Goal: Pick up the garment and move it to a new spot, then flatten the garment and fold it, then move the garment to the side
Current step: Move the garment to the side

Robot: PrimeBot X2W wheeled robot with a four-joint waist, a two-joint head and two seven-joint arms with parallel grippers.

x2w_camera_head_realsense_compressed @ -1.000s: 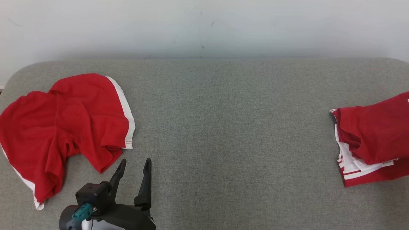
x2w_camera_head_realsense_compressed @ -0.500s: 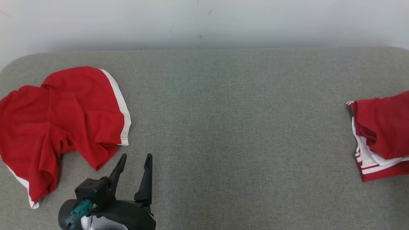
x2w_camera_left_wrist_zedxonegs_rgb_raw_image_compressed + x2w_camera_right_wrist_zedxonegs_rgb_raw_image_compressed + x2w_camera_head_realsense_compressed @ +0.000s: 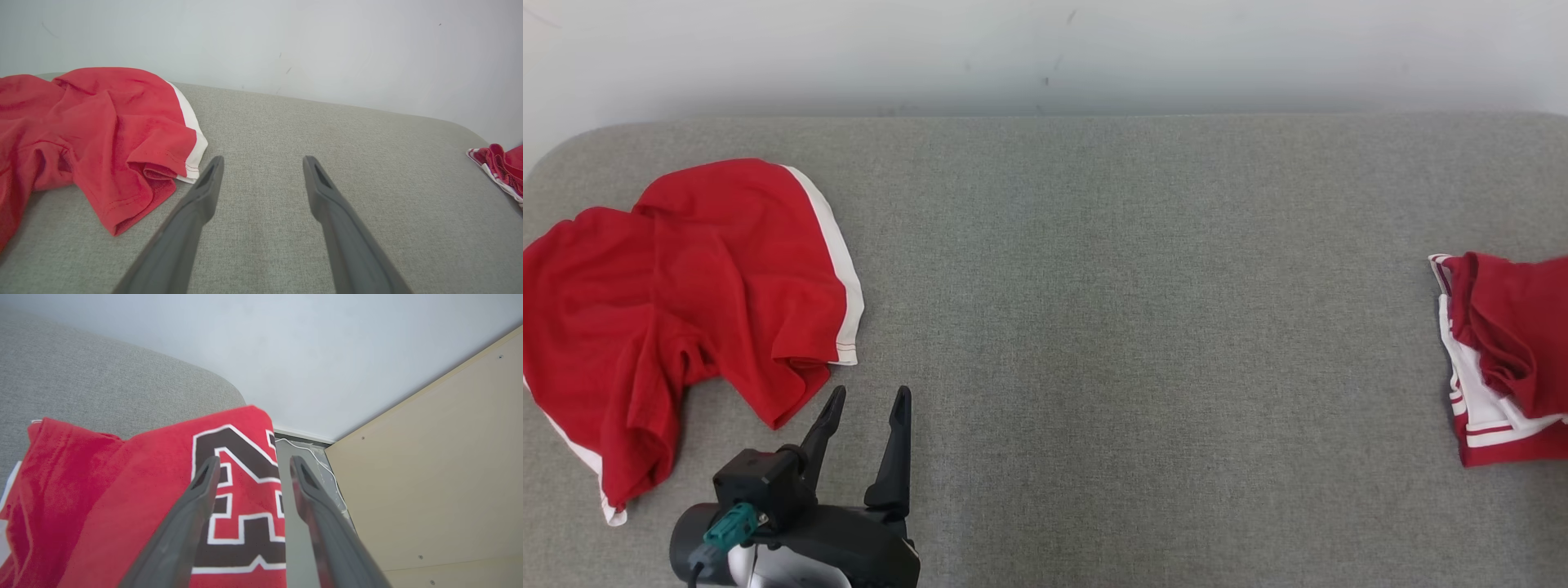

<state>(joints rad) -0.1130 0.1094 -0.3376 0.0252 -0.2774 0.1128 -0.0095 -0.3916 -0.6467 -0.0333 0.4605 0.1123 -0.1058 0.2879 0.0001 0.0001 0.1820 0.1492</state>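
A: Where's folded garment vs right tool?
B: Just ahead of its tips, at counter's far right edge. Tool's spread, holding nothing.
A: Look?
B: Red w/ white trim, dark white-edged number on top.
A: And left tool?
B: Wide, empty; crumpled red garment lies just beside it, on its left, not touching.

The left gripper sits low on the robot's left side, its two long dark fingers spread wide and pointing forward, away from the body, above a black wrist. The right gripper has its fingers parted too, the tips standing well apart.
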